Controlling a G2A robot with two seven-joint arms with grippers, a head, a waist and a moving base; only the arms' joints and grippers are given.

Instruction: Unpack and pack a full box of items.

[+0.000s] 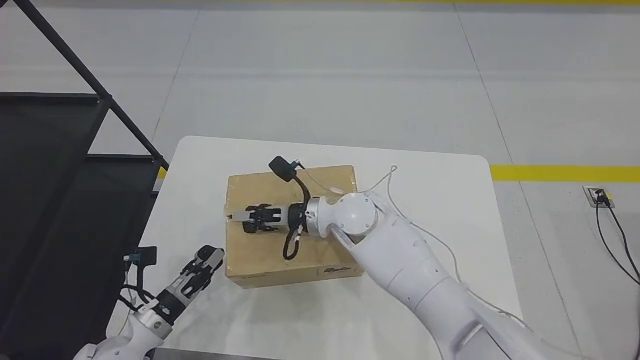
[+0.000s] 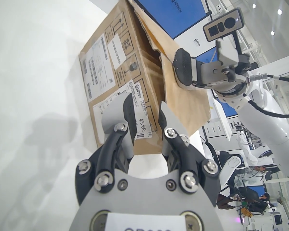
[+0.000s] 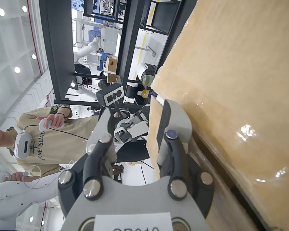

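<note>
Right gripper [image 3: 137, 114] lies on the flap [image 3: 153, 126] atop the box [image 2: 106, 56], jaws spread, one pad touching it. Left gripper [image 2: 144, 108] hangs open just beside the box.

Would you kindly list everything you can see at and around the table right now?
cardboard box: one, brown, middle of the table, white labels on one side
box flap: one, brown, raised off the box top
table: one, white, under the box
rack: one, black, on the floor beside the table
floor lines: two, yellow, one beyond the table, one to its side
right tool: one, black and grey, open, at the raised flap
left tool: one, black and grey, open, beside the box's labelled side
</note>
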